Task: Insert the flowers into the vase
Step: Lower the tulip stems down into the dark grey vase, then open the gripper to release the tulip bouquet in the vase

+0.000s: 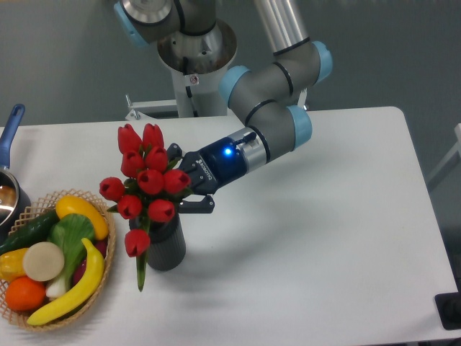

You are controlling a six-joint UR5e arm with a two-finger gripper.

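The flowers [149, 179], a bunch of red tulip buds on green stems, stand over the mouth of the vase [166, 244], a small dark grey ribbed cylinder at the table's front left. The stems drop into the mouth. One bud and a leaf [139, 268] hang outside the vase's left wall. My gripper [184, 182] reaches in from the right at bud height, its jaws closed around the bunch just above the vase. Its fingertips are hidden behind the buds.
A wicker basket [109, 254] of fruit and vegetables stands just left of the vase. A pot with a blue handle [10, 127] sits at the left edge. The robot base [194, 65] rises behind. A black object [449, 311] is at the front right corner.
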